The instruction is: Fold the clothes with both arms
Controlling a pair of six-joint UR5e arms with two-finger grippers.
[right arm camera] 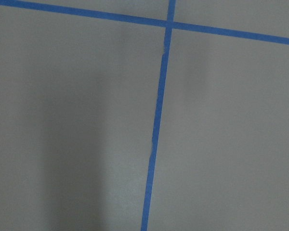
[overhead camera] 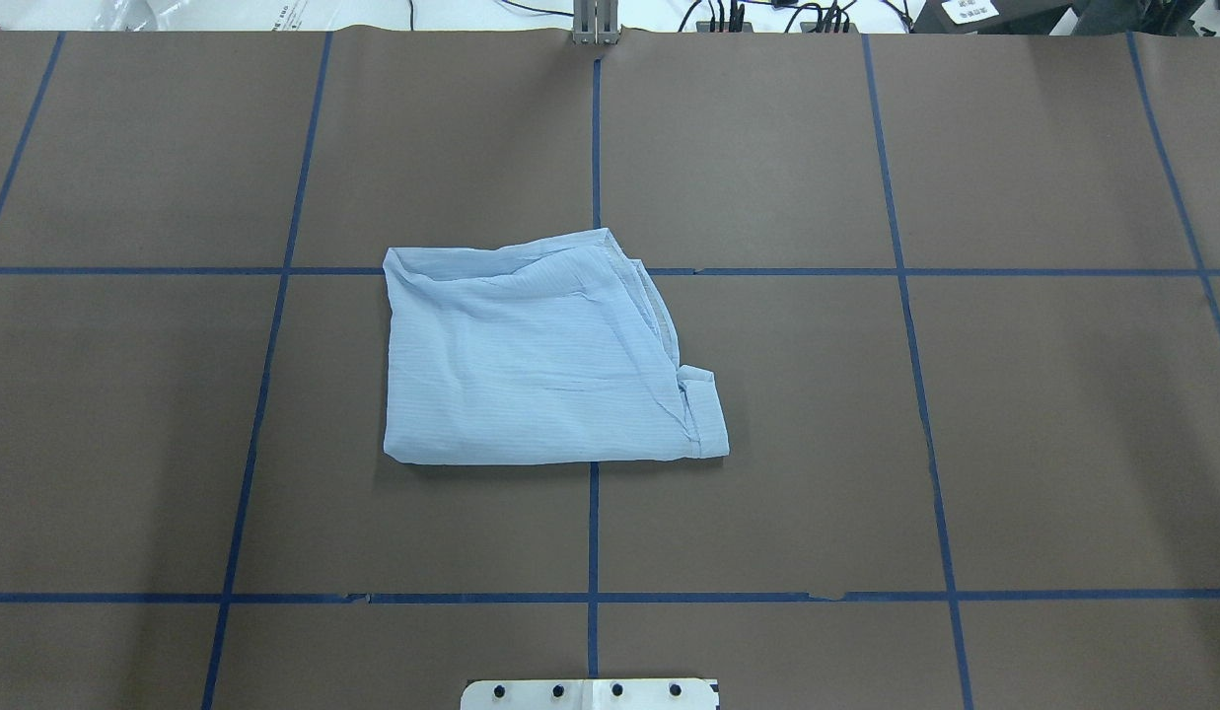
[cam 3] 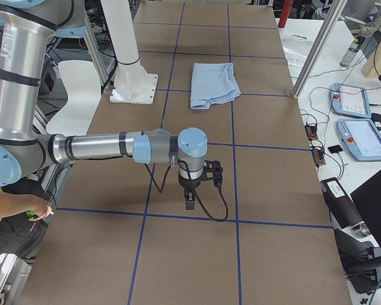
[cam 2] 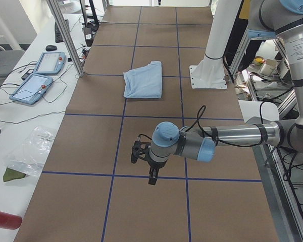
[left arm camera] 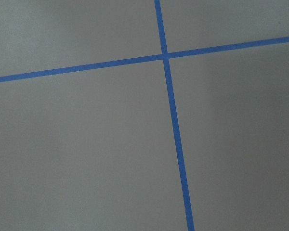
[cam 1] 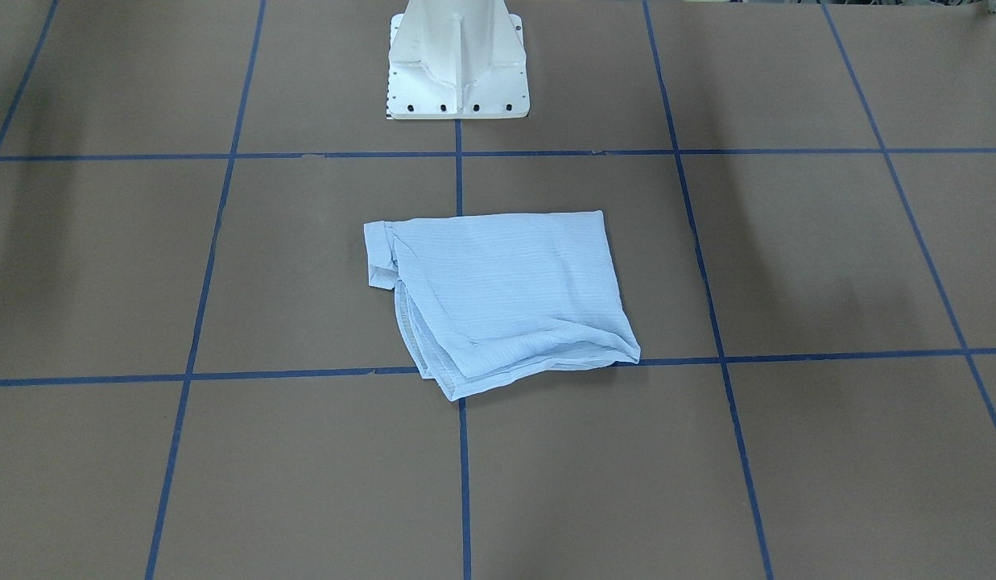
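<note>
While flat on table (overhead camera: 767,444), folded shirt (overhead camera: 531,365).

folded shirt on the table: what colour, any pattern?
Light blue shirt with fine, faint stripes. It shows best in the overhead exterior view.

Diffuse overhead light falls evenly on the matte brown table (overhead camera: 1063,444). Broad soft shadows form faint bands toward its left and right ends. The shirt (overhead camera: 531,365) casts a thin dark line along its edge nearest the robot. Exterior views are sharp. Wrist views look greyer and softer, the right one crossed by a dim band.
</note>
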